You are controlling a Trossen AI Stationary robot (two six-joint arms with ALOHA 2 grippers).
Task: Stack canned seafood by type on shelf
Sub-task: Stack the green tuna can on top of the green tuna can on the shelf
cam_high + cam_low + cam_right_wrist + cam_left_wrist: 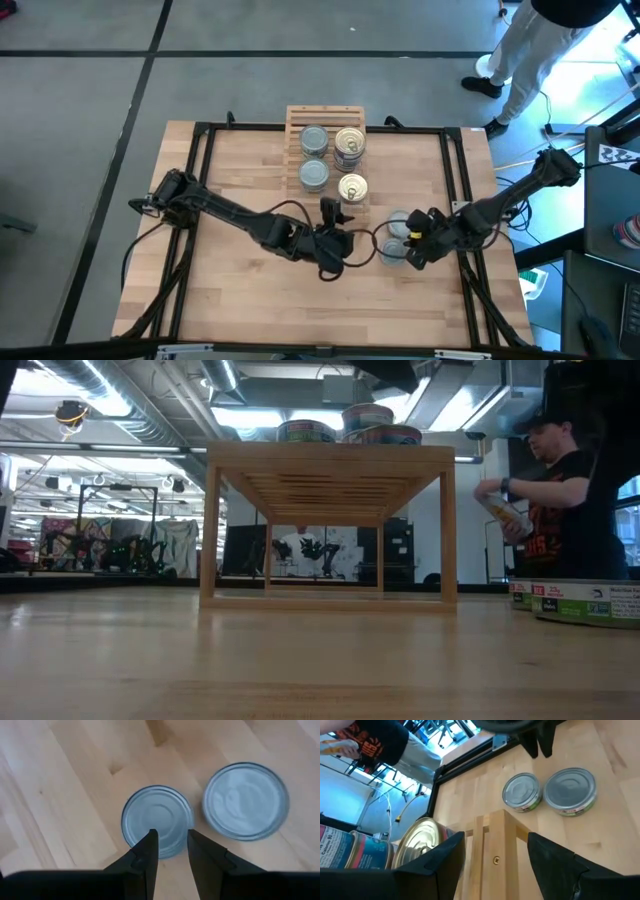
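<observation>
The light-wood shelf (296, 150) stands at the table's far middle. On its slats stand two silver-topped cans (314, 140) (314, 175), a gold-topped can (352, 187) and a gold-topped stack (350, 145). Two more silver-topped cans (157, 817) (247, 800) stand side by side on the tabletop, to the right of the shelf. My left gripper (496, 839) is open and empty at the shelf's near right corner (495, 820), beside the gold-topped can (417, 845). My right gripper (172, 837) hovers over one tabletop can, its fingers narrowly open.
In the low view the shelf (330, 525) stands on legs, with green-labelled cans (585, 603) on the table to its right. A black frame rail (470, 190) runs around the table. A person (560, 480) stands beyond the far right corner.
</observation>
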